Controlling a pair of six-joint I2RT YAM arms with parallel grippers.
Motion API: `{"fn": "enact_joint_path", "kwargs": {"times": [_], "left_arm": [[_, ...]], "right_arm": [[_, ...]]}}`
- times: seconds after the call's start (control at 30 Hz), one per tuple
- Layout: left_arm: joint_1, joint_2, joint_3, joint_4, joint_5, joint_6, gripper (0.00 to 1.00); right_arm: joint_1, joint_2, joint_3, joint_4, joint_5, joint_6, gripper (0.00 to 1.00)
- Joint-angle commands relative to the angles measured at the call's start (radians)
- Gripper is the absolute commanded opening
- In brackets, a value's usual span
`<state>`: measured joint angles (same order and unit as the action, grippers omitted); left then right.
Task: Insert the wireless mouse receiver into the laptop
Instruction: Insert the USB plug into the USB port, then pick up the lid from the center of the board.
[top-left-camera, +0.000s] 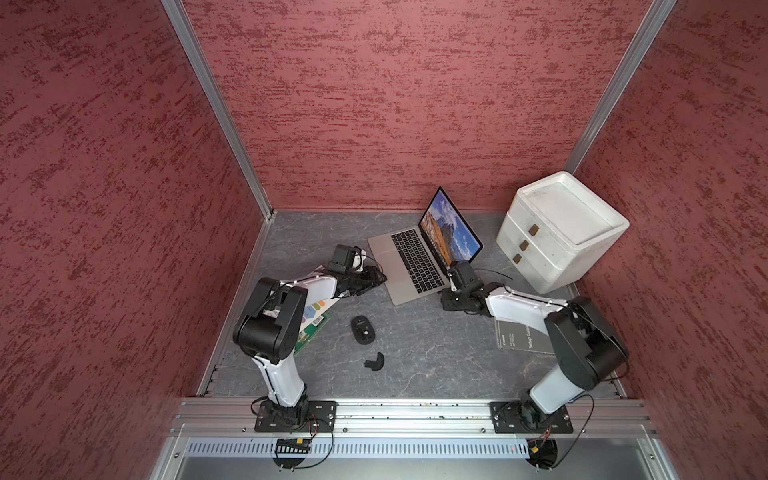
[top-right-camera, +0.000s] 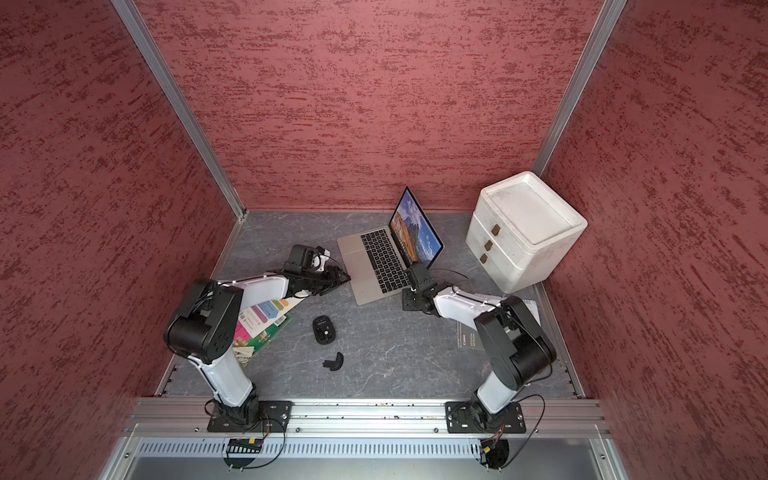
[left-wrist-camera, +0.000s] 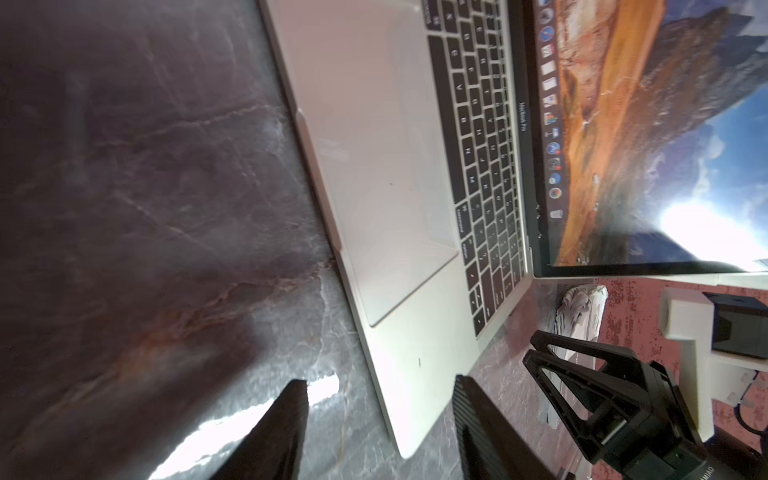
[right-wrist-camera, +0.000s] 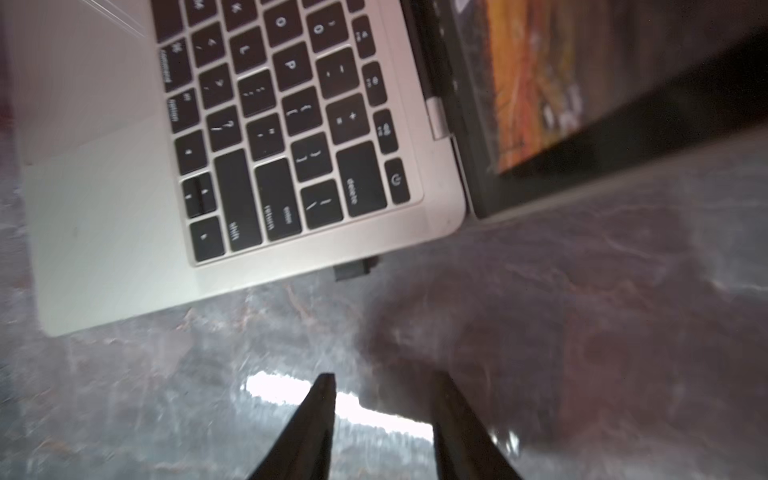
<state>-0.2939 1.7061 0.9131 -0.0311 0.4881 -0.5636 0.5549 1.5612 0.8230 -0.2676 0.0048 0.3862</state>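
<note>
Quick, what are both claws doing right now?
Left claw: open, gripping nothing.
Right claw: open, empty; the wireless mouse receiver sticks out of the laptop side.

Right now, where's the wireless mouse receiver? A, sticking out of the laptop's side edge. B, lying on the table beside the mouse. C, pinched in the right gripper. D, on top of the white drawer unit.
A: in the right wrist view the small black receiver juts from the laptop at its side edge, while the right gripper stands open and apart from it.
</note>
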Motion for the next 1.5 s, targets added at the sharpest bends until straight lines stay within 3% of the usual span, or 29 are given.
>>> {"fn": "enact_joint_path", "kwargs": {"times": [0.0,0.1,0.2,0.37,0.5,0.83,1.2,1.47], "left_arm": [[0.002,-0.138,-0.035,-0.04,-0.054,0.037,0.65],[0.008,-0.265,-0.107,-0.112,-0.096,0.024,0.69],[0.026,-0.385,-0.208,-0.179,-0.125,-0.02,0.71],[0.068,-0.602,-0.348,-0.293,-0.135,-0.091,0.71],[0.098,-0.735,-0.404,-0.365,-0.144,-0.119,0.72],[0.139,-0.852,-0.436,-0.436,-0.13,-0.111,0.71],[0.148,-0.922,-0.441,-0.501,-0.14,-0.111,0.71],[0.147,-0.943,-0.452,-0.528,-0.099,-0.119,0.7]], "right_arm": [[0.132,-0.135,-0.018,-0.026,-0.06,-0.11,0.5],[0.26,-0.183,-0.037,0.037,-0.199,-0.232,0.54],[0.371,-0.119,0.016,0.059,-0.277,-0.356,0.55],[0.544,0.039,0.109,0.113,-0.269,-0.521,0.55],[0.605,0.138,0.154,0.13,-0.276,-0.588,0.54],[0.652,0.266,0.23,0.129,-0.22,-0.672,0.52],[0.65,0.332,0.244,0.121,-0.139,-0.602,0.44],[0.649,0.345,0.231,0.095,-0.083,-0.568,0.3]]}}
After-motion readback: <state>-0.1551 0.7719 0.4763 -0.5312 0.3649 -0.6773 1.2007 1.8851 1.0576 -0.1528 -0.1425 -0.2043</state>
